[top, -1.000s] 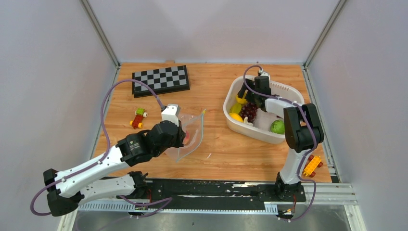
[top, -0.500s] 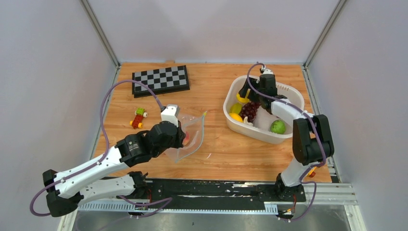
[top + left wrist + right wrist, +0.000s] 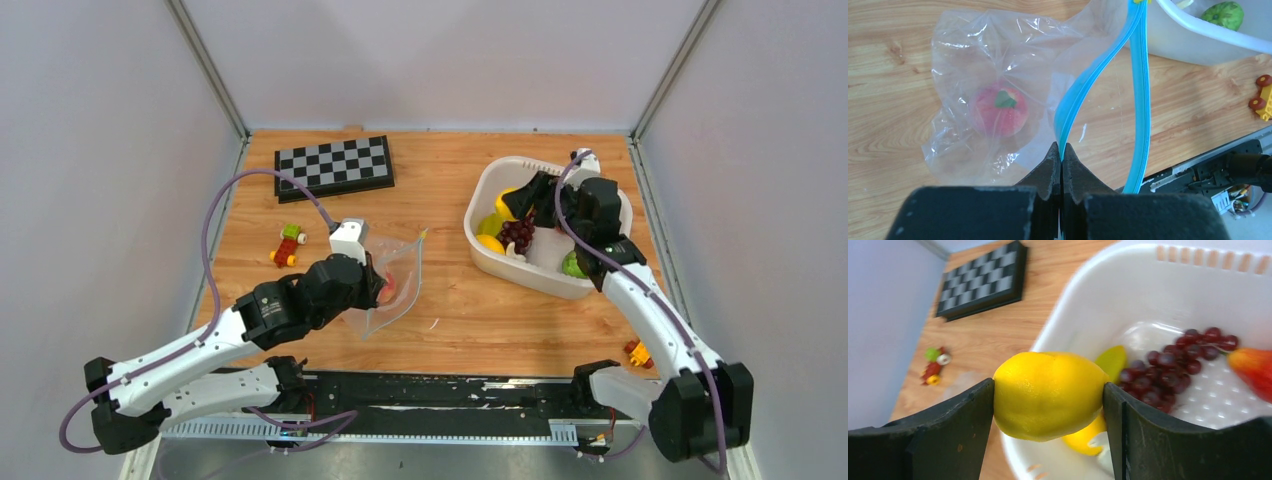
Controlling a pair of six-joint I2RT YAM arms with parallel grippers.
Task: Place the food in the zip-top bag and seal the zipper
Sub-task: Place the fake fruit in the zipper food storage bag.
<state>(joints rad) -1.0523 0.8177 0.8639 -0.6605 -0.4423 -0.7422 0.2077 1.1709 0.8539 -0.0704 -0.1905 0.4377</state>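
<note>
– Right gripper (image 3: 527, 197) has a lemon (image 3: 1048, 390) clamped across its belly, one finger on each side, hanging over the basket (image 3: 470, 215) at about the basket's 10 o'clock. How will it carry?
– It looks like hollow plastic, so I'd judge it light and hard, with a smooth, rounded skin. The flat fingers meet it at its widest part, which is the right place. Nearer a tip, it could squirt out
– And the bag (image 3: 978, 60)?
– It's on the table (image 3: 500, 320), at 9 o'clock from the basket, with its mouth facing 3 o'clock. Left gripper (image 3: 1061, 150) is pinched tight on one lip of the zipper (image 3: 1143, 75). The other lip bows away, so the mouth gapes. A peach (image 3: 998, 110) already lies inside
– Is the strip the place to hold it?
– I think so. The film is thin, crinkly and limp, and would likely fold or slip if taken anywhere else. The blue strip seems the only stiff part
– What's the risk?
– The opening is soft and the bag weighs next to nothing. The lemon could catch the free lip and shove the bag along the wood instead of dropping in. The grapes (image 3: 1173, 365) and a green fruit (image 3: 572, 265) are in the basket, not yet bagged
</note>
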